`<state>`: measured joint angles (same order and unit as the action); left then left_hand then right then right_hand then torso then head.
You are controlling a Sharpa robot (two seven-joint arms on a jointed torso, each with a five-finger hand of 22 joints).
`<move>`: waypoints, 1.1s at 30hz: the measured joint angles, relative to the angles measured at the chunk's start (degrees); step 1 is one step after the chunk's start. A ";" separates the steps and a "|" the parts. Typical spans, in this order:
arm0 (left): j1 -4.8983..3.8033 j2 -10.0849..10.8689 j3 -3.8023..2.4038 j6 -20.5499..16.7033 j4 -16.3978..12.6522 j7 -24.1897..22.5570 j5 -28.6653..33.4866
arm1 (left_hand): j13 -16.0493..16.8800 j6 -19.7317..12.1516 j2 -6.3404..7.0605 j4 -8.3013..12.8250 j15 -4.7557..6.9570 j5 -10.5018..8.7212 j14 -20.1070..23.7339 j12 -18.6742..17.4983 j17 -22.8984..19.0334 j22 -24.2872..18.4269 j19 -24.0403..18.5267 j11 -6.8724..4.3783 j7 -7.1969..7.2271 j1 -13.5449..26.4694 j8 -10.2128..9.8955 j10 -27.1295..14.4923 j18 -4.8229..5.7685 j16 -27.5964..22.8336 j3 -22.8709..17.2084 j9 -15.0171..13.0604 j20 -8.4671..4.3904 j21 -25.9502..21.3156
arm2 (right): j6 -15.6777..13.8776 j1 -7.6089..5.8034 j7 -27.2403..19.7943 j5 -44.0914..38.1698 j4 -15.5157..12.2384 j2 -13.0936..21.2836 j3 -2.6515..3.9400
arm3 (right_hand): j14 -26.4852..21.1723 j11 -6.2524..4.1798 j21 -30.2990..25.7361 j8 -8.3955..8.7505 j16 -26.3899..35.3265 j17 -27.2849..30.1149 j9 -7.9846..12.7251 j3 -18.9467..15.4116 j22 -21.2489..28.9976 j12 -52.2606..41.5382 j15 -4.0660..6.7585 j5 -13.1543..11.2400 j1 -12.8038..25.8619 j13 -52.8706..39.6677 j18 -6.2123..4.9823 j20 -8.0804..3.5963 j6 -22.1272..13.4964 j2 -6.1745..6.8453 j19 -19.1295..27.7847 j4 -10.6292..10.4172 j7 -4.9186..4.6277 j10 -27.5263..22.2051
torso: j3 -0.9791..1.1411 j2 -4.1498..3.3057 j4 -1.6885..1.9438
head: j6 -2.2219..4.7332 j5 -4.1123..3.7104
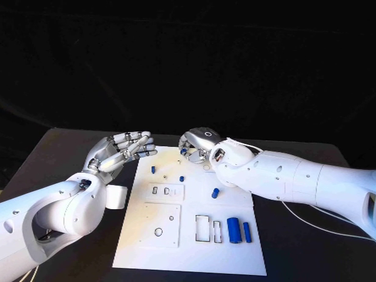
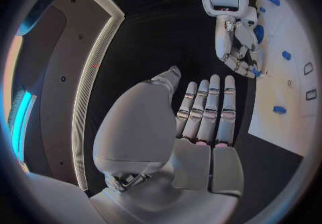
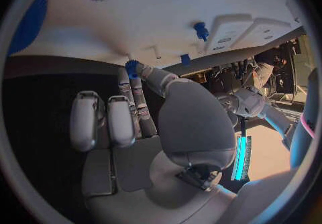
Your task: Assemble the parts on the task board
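Board | right hand pinches blue part at far edge | left hand flat, empty, beside board | seat part upright, press gently, release slowly

Left arm reaching in low, elbow bent, left hand hovering with fingers extended side by side, holding nothing. Right arm stretching across from opposite side, right hand curling downward, fingers and thumb pinching small blue part at tips.
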<state>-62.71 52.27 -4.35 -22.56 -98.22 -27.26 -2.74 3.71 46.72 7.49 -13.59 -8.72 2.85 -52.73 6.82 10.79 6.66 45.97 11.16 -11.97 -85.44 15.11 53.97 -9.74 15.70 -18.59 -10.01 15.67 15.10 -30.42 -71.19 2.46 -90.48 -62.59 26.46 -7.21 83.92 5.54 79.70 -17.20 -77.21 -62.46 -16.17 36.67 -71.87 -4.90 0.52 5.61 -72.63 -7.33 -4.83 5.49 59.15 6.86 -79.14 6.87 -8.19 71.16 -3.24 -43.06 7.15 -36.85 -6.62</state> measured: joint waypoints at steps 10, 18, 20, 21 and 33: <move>0.00 -0.03 0.00 0.02 -0.03 0.04 0.00 | 0.00 0.00 0.00 0.00 0.00 0.00 0.00 0.00 0.00 0.00 0.00 0.00 0.00 0.00 0.00 0.00 0.00 0.00 0.00 0.00 0.00 0.00 | 0.27 0.17 0.42 -1.29 1.29 -0.96 -0.04 | 0.00 -0.22 0.00 0.00 0.00 0.16 -0.20 -0.01 0.19 0.25 0.00 -0.22 0.01 -0.85 0.00 0.17 -0.81 0.01 0.17 -0.01 -0.39 -0.22 | -0.03 -0.02 0.02 | -0.10 0.02; 0.00 -0.12 0.00 0.05 -0.04 0.07 0.01 | 0.00 0.00 0.00 0.00 0.00 0.00 0.00 -0.39 -0.01 -0.06 0.00 0.00 0.00 0.00 0.00 0.00 0.00 -0.23 0.00 0.07 0.00 0.00 | 0.90 0.18 0.48 -1.97 1.68 -1.20 -0.01 | 0.10 -0.67 -0.73 0.90 0.13 1.12 -0.46 0.03 1.09 1.06 -0.77 -0.27 0.99 -2.54 -0.01 0.85 -3.10 0.99 1.29 -0.05 -1.24 -1.33 | -0.02 -0.07 -0.04 | -0.16 0.16; 0.00 -0.13 0.00 0.06 -0.01 0.08 0.01 | 0.00 0.00 0.00 0.00 0.00 0.00 0.00 -0.39 -0.01 -0.06 0.00 0.00 0.00 0.00 0.00 0.00 0.00 -0.23 0.00 0.07 0.00 0.00 | 1.09 0.21 0.50 -2.04 1.77 -1.16 -0.02 | 0.09 0.27 -1.79 2.07 0.74 2.38 -0.24 0.51 2.58 1.20 -1.73 0.47 1.78 -2.21 -0.01 1.56 -5.20 1.78 2.41 -0.49 -2.05 -4.47 | 0.01 -0.07 -0.06 | -0.21 0.18; 0.00 -0.14 0.00 0.06 0.01 0.08 0.01 | 0.00 0.00 0.00 0.00 0.00 0.00 0.00 -0.39 -0.01 -0.06 0.00 0.00 0.00 0.00 0.00 0.00 0.00 -0.23 0.00 0.07 0.00 0.00 | 1.14 0.22 0.50 -2.05 1.77 -1.11 -0.04 | 0.05 0.83 -2.50 2.51 1.15 3.26 -0.15 0.51 3.62 1.11 -2.02 0.52 2.29 -1.57 -0.01 1.80 -6.02 2.33 3.29 -0.49 -2.45 -5.93 | 0.02 -0.08 -0.09 | -0.22 0.20; -0.01 0.03 0.00 0.08 0.19 0.11 0.01 | 0.00 0.00 0.00 0.00 0.00 0.00 0.00 -0.39 -0.02 -0.06 0.00 0.00 0.00 0.00 0.00 0.00 0.00 -0.23 0.00 0.07 0.00 0.00 | 0.77 0.13 0.45 -1.85 -3.72 4.17 0.32 | -0.72 2.15 -5.82 4.27 2.76 6.58 0.07 -0.23 7.91 0.65 -2.78 0.96 3.03 0.11 -0.02 3.02 -8.66 4.09 6.53 -0.72 -3.37 -11.15 | 0.08 -0.08 -0.23 | -0.07 0.31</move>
<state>-62.71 52.30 -4.35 -22.49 -98.03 -27.15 -2.73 3.71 46.72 7.49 -13.59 -8.72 2.85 -52.73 6.43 10.77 6.60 45.97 11.16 -11.97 -85.44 15.10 53.97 -9.74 15.47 -18.59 -9.93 15.67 15.10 -29.65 -71.07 2.90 -92.33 -66.31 30.62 -6.89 83.21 7.68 73.88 -12.94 -74.45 -55.87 -16.10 36.44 -63.97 -4.25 -2.26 6.57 -69.60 -7.22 -4.85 8.52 50.49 10.96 -72.61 6.15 -11.56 60.01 -3.15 -43.14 6.92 -36.93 -6.31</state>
